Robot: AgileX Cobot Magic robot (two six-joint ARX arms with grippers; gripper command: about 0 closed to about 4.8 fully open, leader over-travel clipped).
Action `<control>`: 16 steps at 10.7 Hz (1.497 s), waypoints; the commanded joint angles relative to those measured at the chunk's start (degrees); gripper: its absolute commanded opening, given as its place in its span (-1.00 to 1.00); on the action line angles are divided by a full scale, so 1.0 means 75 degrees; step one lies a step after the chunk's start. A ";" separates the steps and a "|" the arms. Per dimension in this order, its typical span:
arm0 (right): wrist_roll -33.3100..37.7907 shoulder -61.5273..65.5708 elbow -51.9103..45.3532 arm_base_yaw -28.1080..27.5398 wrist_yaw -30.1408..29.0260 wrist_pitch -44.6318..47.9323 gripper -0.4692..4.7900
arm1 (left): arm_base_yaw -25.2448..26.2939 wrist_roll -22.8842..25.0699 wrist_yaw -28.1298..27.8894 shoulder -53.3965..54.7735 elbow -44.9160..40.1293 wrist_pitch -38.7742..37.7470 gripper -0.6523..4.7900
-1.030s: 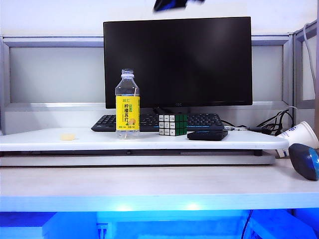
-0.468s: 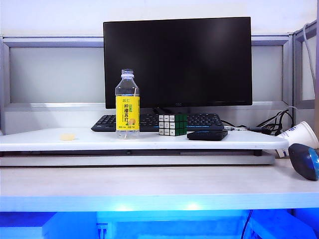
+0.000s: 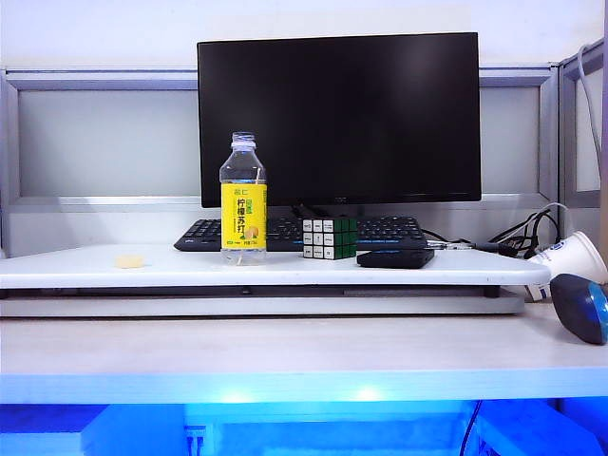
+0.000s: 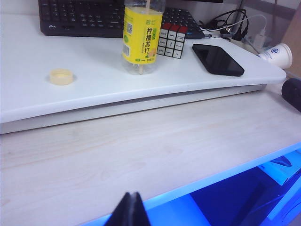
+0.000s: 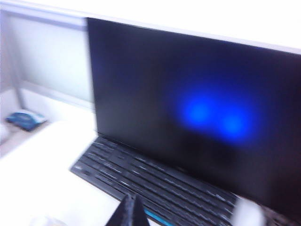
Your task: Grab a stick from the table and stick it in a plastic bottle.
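Yellow-labelled plastic bottle [image 4: 142, 35] already holds the stick [image 4: 146, 8]. Both pincers, left [image 4: 130, 210] and right [image 5: 130, 212], are pressed together and empty; pull back gently, clear of the tabletop [image 4: 141, 141].

Open table [image 3: 285, 356] in front; shelf board [image 3: 142, 269] crowded behind by plastic bottle [image 3: 243, 199], cube [image 3: 330, 237], phone [image 3: 395, 257] (keyboard [image 3: 294, 231] and monitor [image 3: 339, 119] beyond).
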 commanded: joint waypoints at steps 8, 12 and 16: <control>0.0073 -0.3876 -0.4526 -0.1714 0.0122 0.0542 -0.83 | 0.0000 0.0029 0.0032 0.0006 0.0003 -0.0090 -0.78; 0.1046 -0.6263 -0.8192 -0.2430 -0.0210 0.1763 -0.83 | 0.0006 0.0064 -0.0405 0.0006 0.0003 -0.0093 -0.78; 0.1743 -0.7755 -1.0672 -0.2428 -0.0143 0.2702 -0.83 | 0.0015 0.0321 -0.1478 0.0006 0.0000 -0.0137 -0.78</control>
